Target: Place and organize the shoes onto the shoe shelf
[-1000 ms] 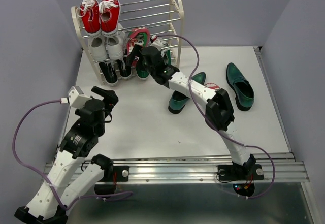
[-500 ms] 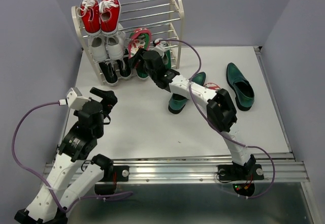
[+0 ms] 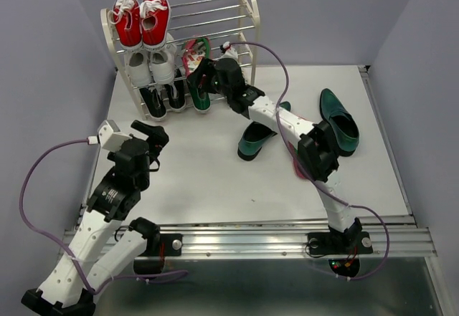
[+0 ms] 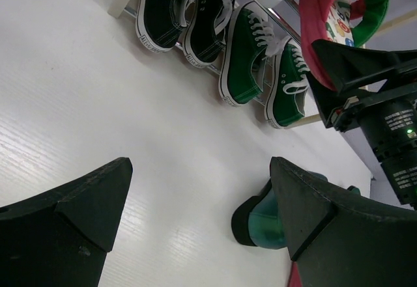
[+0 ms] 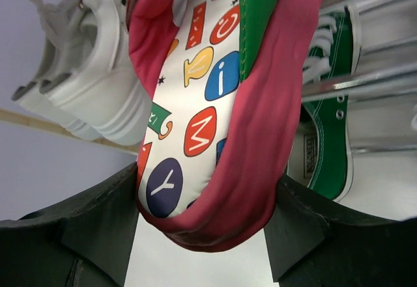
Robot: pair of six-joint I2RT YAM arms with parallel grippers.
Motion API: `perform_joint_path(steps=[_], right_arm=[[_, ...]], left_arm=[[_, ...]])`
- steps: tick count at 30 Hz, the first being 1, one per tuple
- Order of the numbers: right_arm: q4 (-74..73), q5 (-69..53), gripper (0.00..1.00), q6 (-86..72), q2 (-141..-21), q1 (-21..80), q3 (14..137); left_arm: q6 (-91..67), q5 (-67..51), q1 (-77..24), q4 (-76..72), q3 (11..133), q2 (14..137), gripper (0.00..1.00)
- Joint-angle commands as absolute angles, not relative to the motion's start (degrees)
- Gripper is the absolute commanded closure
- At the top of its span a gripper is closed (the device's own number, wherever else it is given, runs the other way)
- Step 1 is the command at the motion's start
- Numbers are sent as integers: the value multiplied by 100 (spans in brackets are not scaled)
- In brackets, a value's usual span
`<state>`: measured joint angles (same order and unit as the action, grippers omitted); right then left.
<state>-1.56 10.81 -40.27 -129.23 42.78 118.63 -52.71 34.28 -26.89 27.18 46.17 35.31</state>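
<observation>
M, i, Y on flip-flop insole (image 5: 203, 127)

Top view: above and behind my bases, looking down over the whole table (image 3: 215, 180).
My left wrist: well above the table, facing the shoe shelf's (image 3: 249, 15) bottom row.
My right wrist: hard up against the flip-flop (image 5: 221, 105).
All three share the green sneakers (image 4: 260, 66).

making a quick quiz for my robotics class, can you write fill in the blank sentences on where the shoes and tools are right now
1. The red sneakers sit on the ___ tier of the shoe shelf.
2. The right tool is shut on a red-pink ___.
3. The left tool holds nothing, its jaws wide ___.
4. Both dark green loafers lie on the ___, not yet shelved.

Missing words: top; flip-flop; open; table
</observation>
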Motion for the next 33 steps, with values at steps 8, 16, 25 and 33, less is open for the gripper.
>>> perform_joint_path(steps=[8, 16, 25, 33], right_arm=[[554, 141, 82, -3041, -12796, 3956, 12339], [598, -114, 57, -3252, -13227, 3955, 12420], [589, 343, 18, -3340, -12657, 3955, 11611], [475, 255, 0, -3287, -11867, 3955, 10943]], left_arm=[[-5107, 3454, -2681, 2356, 4561, 3700, 1], [-5141, 3489, -2672, 2452, 4614, 3762, 1], [-5221, 3498, -2672, 2549, 4623, 3674, 1], [-5238, 3445, -2672, 2637, 4702, 3630, 1]])
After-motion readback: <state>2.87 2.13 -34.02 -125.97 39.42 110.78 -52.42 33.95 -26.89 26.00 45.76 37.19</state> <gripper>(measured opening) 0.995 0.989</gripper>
